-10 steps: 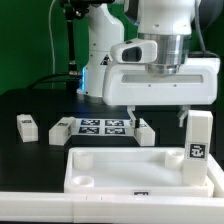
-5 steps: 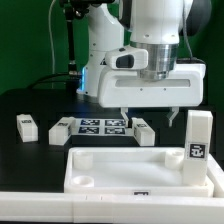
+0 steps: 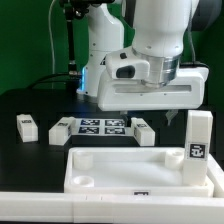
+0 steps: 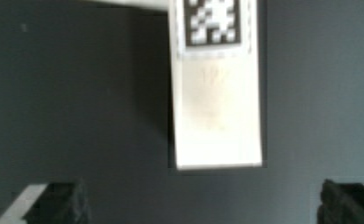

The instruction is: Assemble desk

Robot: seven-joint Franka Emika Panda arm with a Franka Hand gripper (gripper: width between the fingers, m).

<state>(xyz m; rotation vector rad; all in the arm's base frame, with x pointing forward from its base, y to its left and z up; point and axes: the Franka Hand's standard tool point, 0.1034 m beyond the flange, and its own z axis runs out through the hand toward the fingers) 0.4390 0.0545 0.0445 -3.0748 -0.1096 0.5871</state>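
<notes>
Since the earlier frames the arm has carried its hand a little toward the exterior view's left and turned it at the wrist. The parts on the bench lie as they did.

Nearest to the camera is the tabletop. It lies with its rim upward, so that the round corner holes face up and can receive the legs; two empty sockets show at its left end. At the right end an upright leg is already standing in its corner, so I judge one leg of four is fitted.

Behind the tabletop the jaws hang over the bench, open and empty. In the wrist view the two dark fingertips are well apart and nothing is between them. That view also shows a loose leg lying flat on the bench ahead of the jaws, not yet between them. I think this is the loose leg just beside the marker board, and that the wrist was turned so the jaws can close across its narrow sides.

Farther to the exterior view's left a third leg and a fourth leg lie flat, apart from each other, waiting their turn.
</notes>
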